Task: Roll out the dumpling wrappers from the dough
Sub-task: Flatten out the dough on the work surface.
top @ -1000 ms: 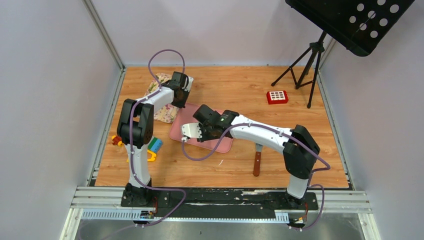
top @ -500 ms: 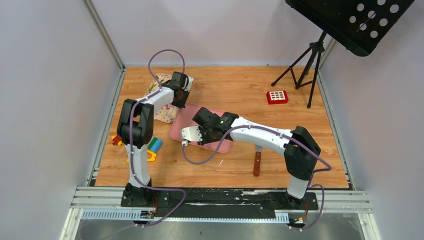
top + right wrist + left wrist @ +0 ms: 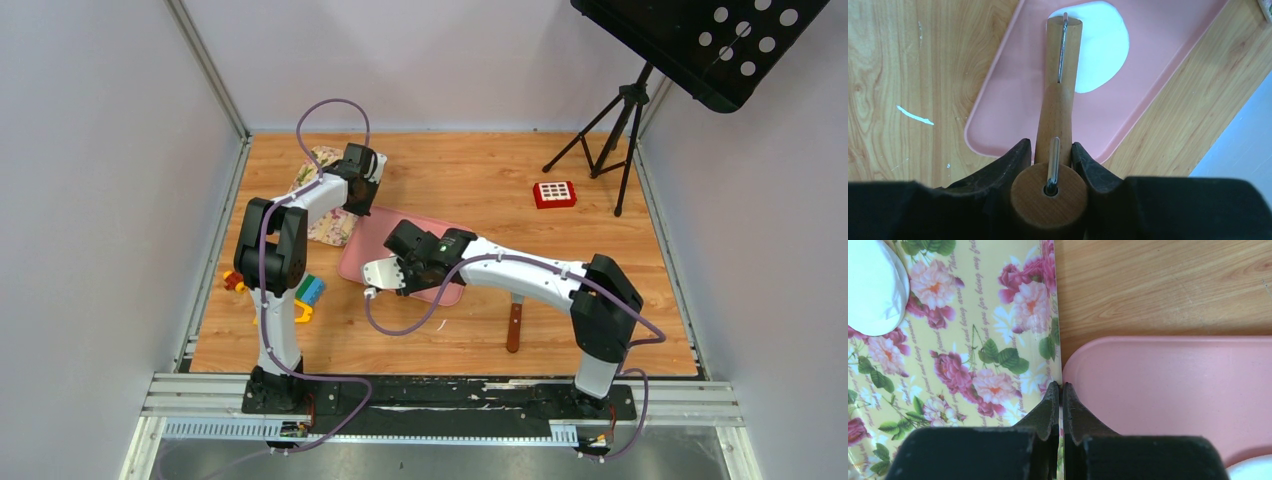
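Clamping one handle of the rolling pin [image 3: 1058, 100], the right claw [image 3: 1050, 150] is held over the pink mat [image 3: 998, 115]. The roller lies on the dough [image 3: 1103, 55], a flat white sheet toward the mat's far side, with bare mat seen up to the near rounded corner. The left claw [image 3: 1059, 390] is pressed together where the floral sheet [image 3: 973, 340] borders the mat. One dumpling wrapper [image 3: 873, 285] rests on that sheet, and open wooden surface [image 3: 1158, 285] is seen beyond.
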Tool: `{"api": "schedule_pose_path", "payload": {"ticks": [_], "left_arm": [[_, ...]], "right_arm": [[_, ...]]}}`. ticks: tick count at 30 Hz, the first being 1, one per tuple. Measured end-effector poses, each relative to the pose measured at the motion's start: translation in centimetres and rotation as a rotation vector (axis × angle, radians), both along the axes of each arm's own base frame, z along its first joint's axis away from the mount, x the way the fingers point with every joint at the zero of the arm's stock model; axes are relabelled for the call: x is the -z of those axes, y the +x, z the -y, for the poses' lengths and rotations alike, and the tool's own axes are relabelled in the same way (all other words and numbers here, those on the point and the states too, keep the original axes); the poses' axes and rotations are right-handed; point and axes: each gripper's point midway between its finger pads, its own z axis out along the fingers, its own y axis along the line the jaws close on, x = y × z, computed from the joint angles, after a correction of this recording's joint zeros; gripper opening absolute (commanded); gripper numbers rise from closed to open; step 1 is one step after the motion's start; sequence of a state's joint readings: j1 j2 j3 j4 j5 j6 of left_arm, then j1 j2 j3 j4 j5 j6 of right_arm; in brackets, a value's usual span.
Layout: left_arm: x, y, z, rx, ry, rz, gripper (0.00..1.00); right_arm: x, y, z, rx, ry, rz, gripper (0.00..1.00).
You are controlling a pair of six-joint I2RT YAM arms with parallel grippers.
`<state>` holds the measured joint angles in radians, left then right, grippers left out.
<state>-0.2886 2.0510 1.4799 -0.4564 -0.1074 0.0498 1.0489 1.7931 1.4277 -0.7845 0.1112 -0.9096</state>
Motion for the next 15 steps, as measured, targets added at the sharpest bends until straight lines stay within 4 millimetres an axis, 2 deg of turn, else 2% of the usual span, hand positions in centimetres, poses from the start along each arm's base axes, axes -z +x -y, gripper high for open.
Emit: {"api": "schedule_pose_path", "payload": {"ticks": [9,15], "left_arm": [[0.0,0.0,0.0,-0.001,0.000,0.000,0.00],[0.0,0.0,0.0,-0.001,0.000,0.000,0.00]], "right_arm": [[-0.2,-2.0,0.6,-0.042,-0.026,-0.046,0.00],[-0.9,-2.0,1.3,-0.022,-0.034,-0.072,0.00]]}}
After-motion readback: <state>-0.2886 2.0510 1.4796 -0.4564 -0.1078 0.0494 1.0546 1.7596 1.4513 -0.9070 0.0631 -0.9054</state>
